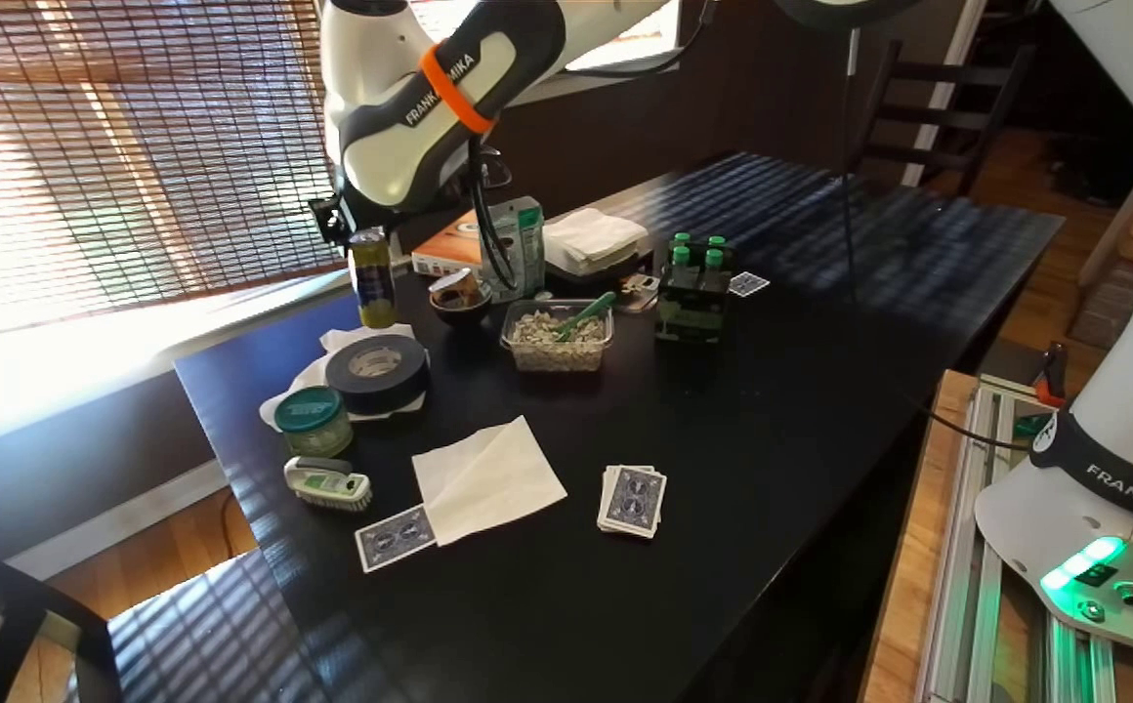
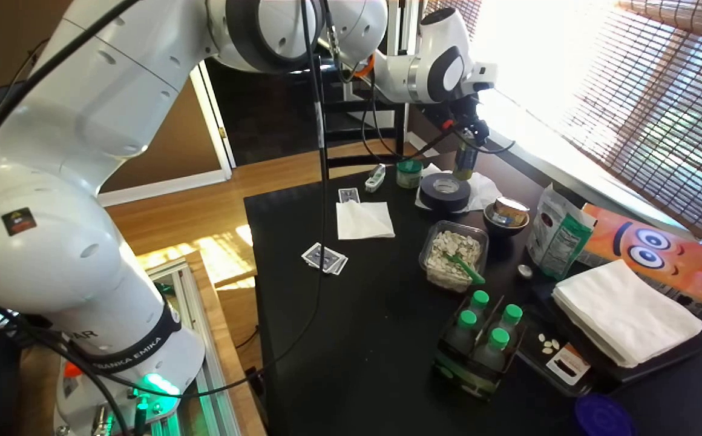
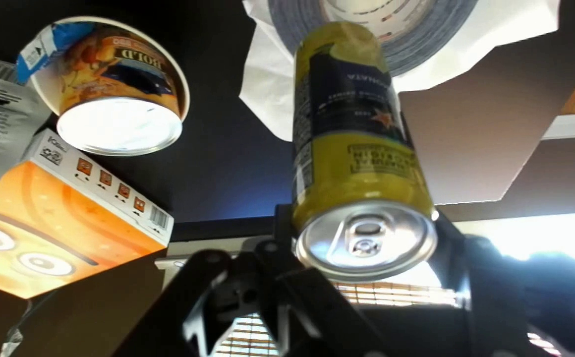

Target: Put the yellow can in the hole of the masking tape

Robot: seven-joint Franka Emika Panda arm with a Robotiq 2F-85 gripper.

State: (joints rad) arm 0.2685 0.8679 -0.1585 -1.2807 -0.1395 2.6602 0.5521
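The yellow can (image 3: 362, 163) is a tall drink can with a dark blue label, and it also shows in both exterior views (image 1: 372, 278) (image 2: 465, 158). My gripper (image 3: 363, 223) is shut around the can's tab end, one finger on each side. The can's far end points down at the table. The masking tape (image 1: 400, 386) is a wide dark grey roll lying flat on a white napkin (image 1: 311, 379). In the wrist view the can's lower end overlaps the edge of the tape (image 3: 416, 52). The can is above the tape. Its base touches nothing.
A teal-lidded jar (image 1: 313, 420) and a brush (image 1: 328, 483) stand near the tape. A bowl holding a tin (image 2: 506, 218), an oat tub (image 2: 452, 254), a pouch (image 2: 560, 233) and an orange box (image 2: 653, 245) stand along the window side. A bottle carrier (image 2: 478, 357) stands farther off.
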